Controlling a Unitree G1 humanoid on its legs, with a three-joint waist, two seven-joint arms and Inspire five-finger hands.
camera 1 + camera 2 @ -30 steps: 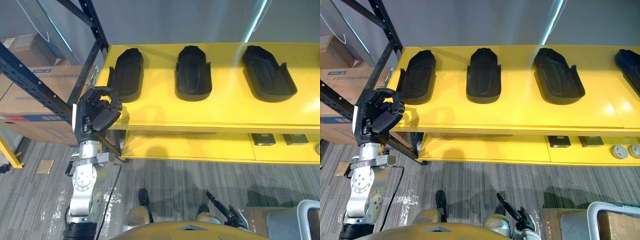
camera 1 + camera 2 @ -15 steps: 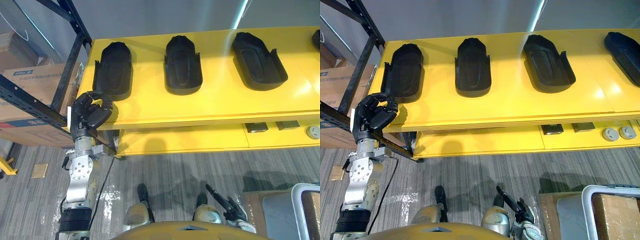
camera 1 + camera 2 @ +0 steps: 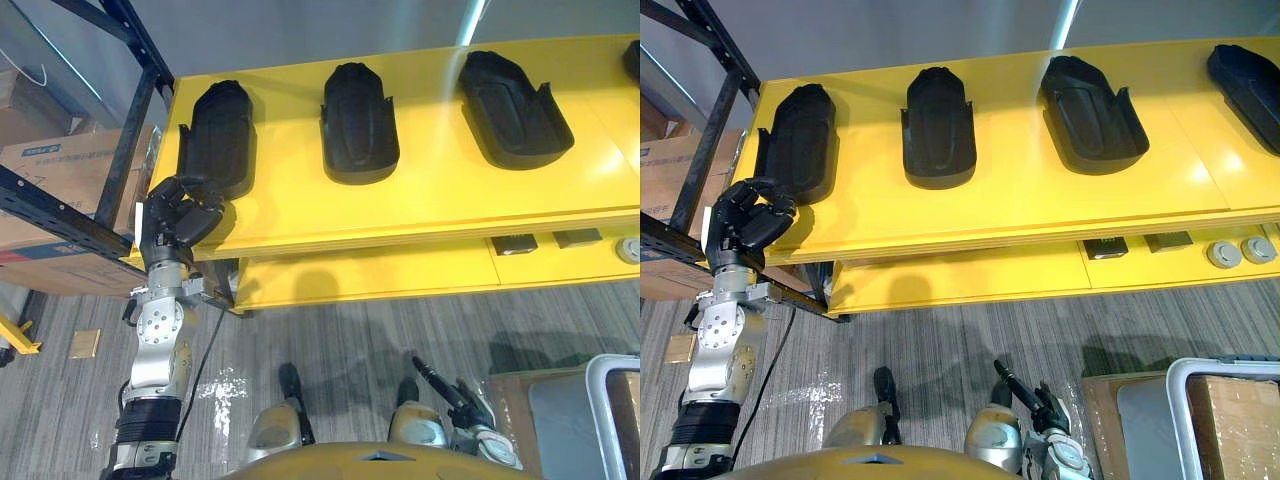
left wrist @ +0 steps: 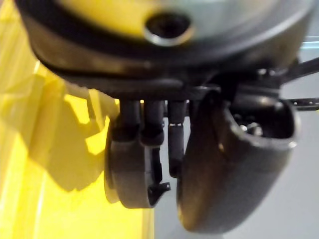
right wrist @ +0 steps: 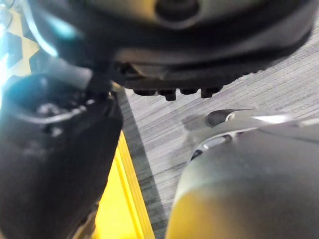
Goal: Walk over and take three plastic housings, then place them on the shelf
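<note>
— Four plastic housings are lying on the yellow shelf (image 3: pixel 430 205): left housing (image 3: pixel 215 140), middle housing (image 3: pixel 358 125), right housing (image 3: pixel 512 110), and another farther right. What is worrying you?
— The left hand (image 3: pixel 180 215) is hanging just beside the shelf's near left corner, with its fingers curling tight against the thumb and gripping nothing. It is sitting close to the left housing's near end.
— So a careless swing is risking a knock?
— Yes, nudging that housing askew, or snagging the shelf lip or the dark rack post (image 3: pixel 120 170). The right hand (image 5: pixel 55 149) is showing over the floor (image 5: pixel 159 129), open and empty.
</note>
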